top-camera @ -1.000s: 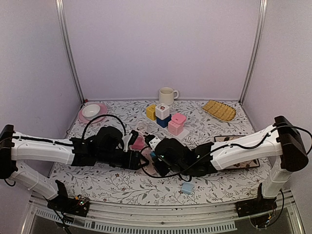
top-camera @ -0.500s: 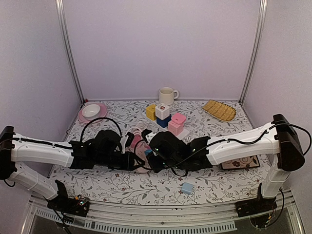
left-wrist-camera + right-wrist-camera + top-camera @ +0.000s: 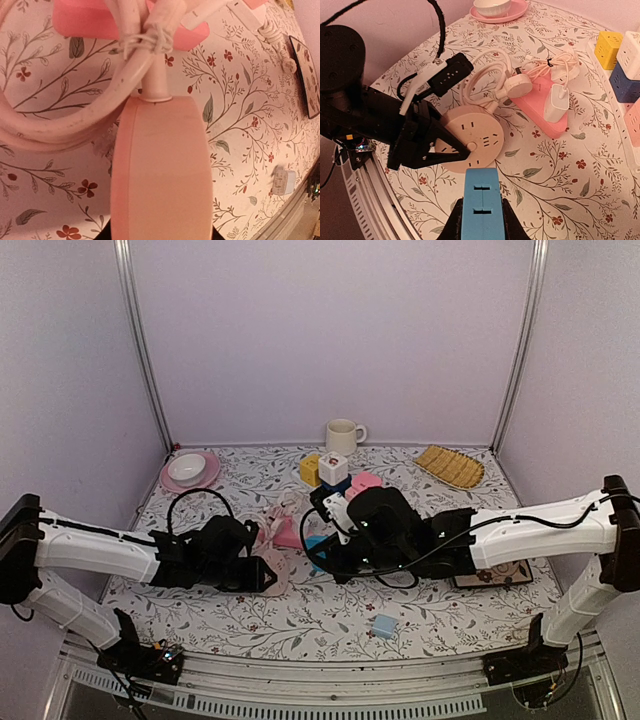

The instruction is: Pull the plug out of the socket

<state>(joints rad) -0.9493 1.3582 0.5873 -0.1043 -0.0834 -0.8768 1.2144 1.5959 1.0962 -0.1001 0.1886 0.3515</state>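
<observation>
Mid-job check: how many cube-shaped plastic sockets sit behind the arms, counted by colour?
Yellow cube-shaped plastic socket: 1
White cube-shaped plastic socket: 1
Blue cube-shaped plastic socket: 1
Pink cube-shaped plastic sockets: 2
Total: 5

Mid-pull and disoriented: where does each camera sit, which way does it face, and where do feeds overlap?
Top external: above and behind the bases, looking forward over the table; both arms show, left pincer and right pincer mid-table.
Left wrist: on the left arm, close over the round socket; barely any of its pincer shows.
Right wrist: on the right arm, facing the left pincer over the blue plug between its own fingers.
Shared: both wrist views show the round socket and pink power strip.
</observation>
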